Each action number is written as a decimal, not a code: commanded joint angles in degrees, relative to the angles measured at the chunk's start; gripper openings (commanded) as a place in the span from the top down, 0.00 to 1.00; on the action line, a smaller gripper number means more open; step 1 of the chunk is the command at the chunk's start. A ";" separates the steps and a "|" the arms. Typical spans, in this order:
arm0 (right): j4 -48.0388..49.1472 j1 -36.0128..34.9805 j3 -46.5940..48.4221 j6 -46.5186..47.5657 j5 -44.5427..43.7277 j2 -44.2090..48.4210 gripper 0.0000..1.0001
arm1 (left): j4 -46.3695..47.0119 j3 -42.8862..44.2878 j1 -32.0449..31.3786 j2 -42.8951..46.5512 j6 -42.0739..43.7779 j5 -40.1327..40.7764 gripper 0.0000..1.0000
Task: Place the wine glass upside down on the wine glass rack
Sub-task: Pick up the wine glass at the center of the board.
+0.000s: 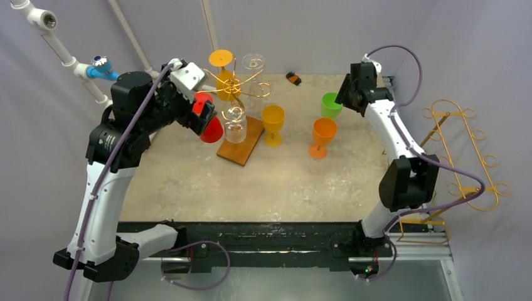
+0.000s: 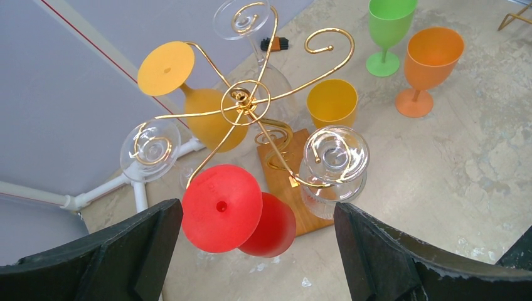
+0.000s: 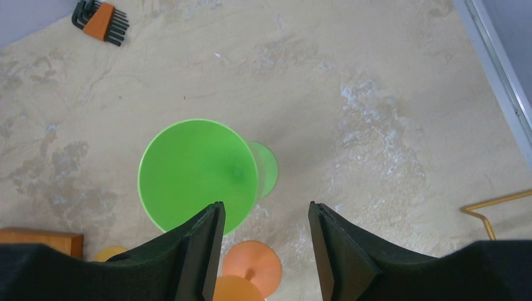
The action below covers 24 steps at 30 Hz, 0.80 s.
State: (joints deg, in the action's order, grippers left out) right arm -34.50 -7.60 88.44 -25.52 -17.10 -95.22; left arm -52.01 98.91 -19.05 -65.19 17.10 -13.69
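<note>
The gold wire rack (image 1: 233,84) (image 2: 244,98) stands on a wooden base at the back left. An orange-yellow glass and clear glasses hang from it upside down. A red wine glass (image 1: 212,128) (image 2: 221,207) also hangs foot-up from one arm. My left gripper (image 1: 199,111) (image 2: 257,208) is open, its jaws wide apart on either side of the red foot and not touching it. My right gripper (image 1: 347,94) (image 3: 265,205) is open above an upright green wine glass (image 1: 330,105) (image 3: 194,172), whose rim sits by the left finger.
An orange glass (image 1: 322,135) (image 2: 430,59) and a yellow glass (image 1: 273,122) (image 2: 331,100) stand upright mid-table. A hex key set (image 1: 293,78) (image 3: 100,15) lies at the back. A second gold rack (image 1: 464,144) sits off the table's right edge. White pipes (image 1: 63,56) run behind the left arm.
</note>
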 commanded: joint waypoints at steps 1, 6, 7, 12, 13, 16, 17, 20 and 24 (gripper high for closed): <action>1.50 0.38 3.54 -0.54 -0.63 -2.79 0.41 | -1.61 2.27 -0.02 -0.13 -1.97 1.26 0.00; 2.07 0.65 3.75 -0.84 0.25 -6.77 0.46 | -2.08 2.27 -0.02 -0.13 -2.21 0.78 0.00; 2.17 0.72 3.69 -0.85 0.17 -7.45 0.49 | -2.16 2.25 -0.02 -0.12 -2.23 0.71 0.00; 2.24 1.34 4.62 -1.11 0.21 -9.18 0.66 | -2.24 2.38 -0.02 0.29 -2.16 0.56 0.00; 2.12 1.35 5.04 -1.17 0.25 -9.05 0.71 | -2.27 2.46 -0.02 0.18 -2.28 0.46 0.00; 2.01 1.36 6.74 -1.29 -0.21 -7.47 0.90 | -2.53 2.87 -0.02 0.15 -2.58 0.02 0.00; 1.93 1.36 7.51 -1.29 -0.57 -6.33 0.96 | -2.50 2.86 -0.02 0.15 -2.72 -0.22 0.00; 1.32 1.32 10.14 -1.53 -2.00 -3.02 1.00 | -2.55 2.78 -0.02 -0.02 -3.15 -0.84 0.00; 1.87 1.36 12.63 -1.92 -1.98 3.03 1.00 | -2.22 2.91 -0.02 -0.14 -3.76 -1.84 0.00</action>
State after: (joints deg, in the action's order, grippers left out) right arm -34.28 -6.44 95.77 -26.35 -17.30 -101.32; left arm -52.93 99.66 -19.05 -65.43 16.93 -15.55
